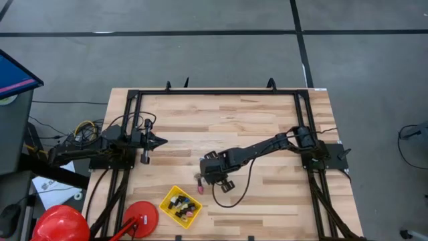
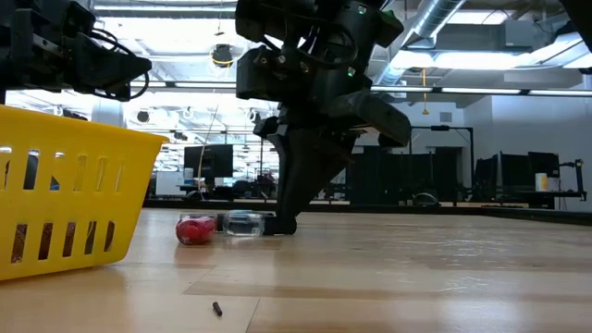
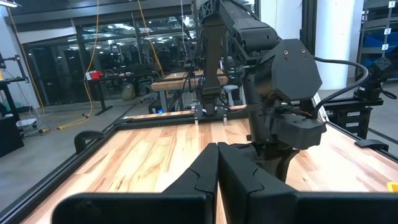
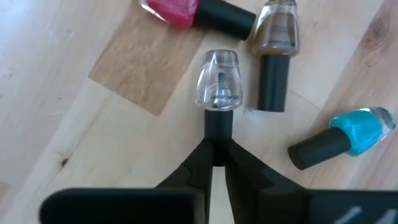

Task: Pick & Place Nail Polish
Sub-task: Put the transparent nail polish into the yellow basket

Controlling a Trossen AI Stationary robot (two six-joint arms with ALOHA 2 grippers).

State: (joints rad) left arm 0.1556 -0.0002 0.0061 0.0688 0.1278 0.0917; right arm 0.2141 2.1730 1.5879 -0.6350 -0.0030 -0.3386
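Note:
A clear nail polish bottle (image 4: 218, 78) with a dark cap lies on the wooden table; it also shows in the low view (image 2: 242, 223). My right gripper (image 4: 217, 155) is shut on it, low over the table's middle (image 1: 202, 178). A pink-red bottle (image 4: 176, 10), a brown bottle (image 4: 278, 30) and a teal bottle (image 4: 361, 129) lie on their sides close by. A yellow basket (image 1: 168, 198) with several bottles stands near the front edge. My left gripper (image 1: 155, 141) is shut and empty at the table's left, held above it. My right gripper pinches the clear bottle's dark cap (image 4: 218, 122) between its two fingers, at the cap's free end. The fingers slant down and meet the bottle only at its cap. The bottle lies on its side on the table, glass end away from the fingers.
A red round object (image 1: 140, 215) and a red helmet (image 1: 60, 225) sit at the front left corner. A tiny dark speck (image 2: 216, 308) lies on the boards near the low camera. Dark rails (image 1: 214, 92) frame the table. Bare boards stretch across the far half.

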